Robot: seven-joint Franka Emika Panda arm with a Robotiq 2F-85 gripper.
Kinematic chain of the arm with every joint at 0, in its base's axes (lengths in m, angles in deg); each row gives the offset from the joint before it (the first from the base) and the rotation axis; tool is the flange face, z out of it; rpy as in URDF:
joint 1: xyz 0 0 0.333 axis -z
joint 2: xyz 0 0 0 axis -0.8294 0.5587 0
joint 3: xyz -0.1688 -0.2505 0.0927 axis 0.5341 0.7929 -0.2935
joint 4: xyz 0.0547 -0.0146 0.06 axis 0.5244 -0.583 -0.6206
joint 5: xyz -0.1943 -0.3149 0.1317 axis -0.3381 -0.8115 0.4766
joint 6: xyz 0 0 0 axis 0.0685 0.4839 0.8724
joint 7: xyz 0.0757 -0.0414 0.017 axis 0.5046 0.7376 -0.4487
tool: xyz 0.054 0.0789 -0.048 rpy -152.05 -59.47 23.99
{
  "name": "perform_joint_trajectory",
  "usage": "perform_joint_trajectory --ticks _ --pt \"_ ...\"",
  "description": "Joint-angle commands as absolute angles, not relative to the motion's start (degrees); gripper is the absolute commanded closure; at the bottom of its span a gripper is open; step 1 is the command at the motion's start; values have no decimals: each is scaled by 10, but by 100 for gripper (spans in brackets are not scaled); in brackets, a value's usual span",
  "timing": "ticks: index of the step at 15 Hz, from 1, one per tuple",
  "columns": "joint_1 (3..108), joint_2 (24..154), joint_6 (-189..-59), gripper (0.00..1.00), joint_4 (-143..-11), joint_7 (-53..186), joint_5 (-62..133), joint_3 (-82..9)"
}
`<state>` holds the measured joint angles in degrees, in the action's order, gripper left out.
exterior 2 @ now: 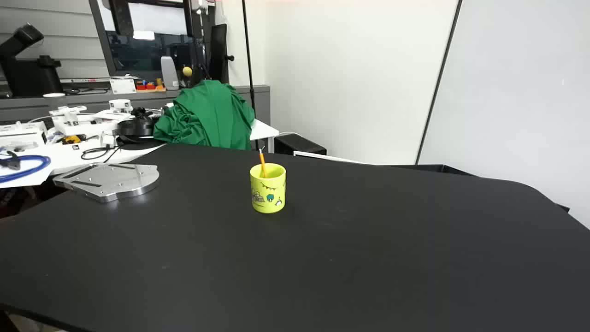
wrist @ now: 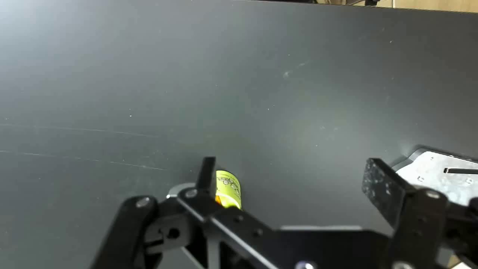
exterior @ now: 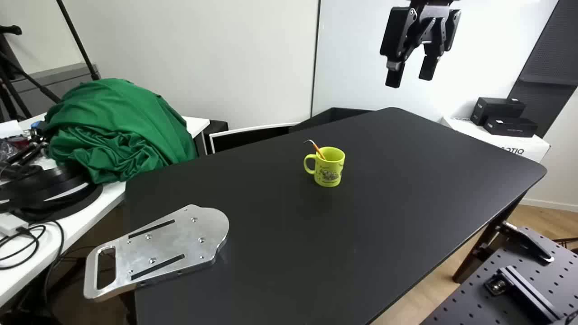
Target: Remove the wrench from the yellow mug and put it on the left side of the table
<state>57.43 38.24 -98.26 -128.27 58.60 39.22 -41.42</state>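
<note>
In an exterior view the mug (exterior: 330, 174) stands upright on the table (exterior: 289, 253), its handle to the left. The wrench (exterior: 319, 153) is in the mug: its orange shaft leans left toward the handle side and ends above the rim in a bent metal tip. The gripper (exterior: 411, 74) hangs high at the far right, well apart from the mug, its two fingers standing apart. A plate (exterior: 174, 241) lies near left, jutting past the table's edge. Beyond the table on the left, a cloth (exterior: 117, 122) is heaped on a desk (exterior: 196, 123); on the far right, black boxes (exterior: 496, 111) sit on a white box (exterior: 533, 149).

In an exterior view the mug (exterior 2: 268, 196) shows its printed side, the handle hidden. The wrench (exterior 2: 263, 162) rises above the far rim, tilted slightly left, its lower end out of sight inside. The plate lies to the left, well apart from the mug, and a pole (exterior 2: 247, 46) stands beside the cloth.

In the wrist view the gripper's fingers are spread wide. The finger on the left hides much of the mug (wrist: 229, 183); a patch of orange shows in the mug's mouth, the rest of the wrench hidden. The plate is at the right, partly behind the right finger.
</note>
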Motion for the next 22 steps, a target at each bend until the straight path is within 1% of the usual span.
perform_joint_trajectory --ticks 1,16,22 --pt "567 383 -981 0 -1282 590 388 -408" --pt "567 383 -981 0 -1282 589 388 -408" --pt "583 490 -999 0 -1232 585 389 -382"
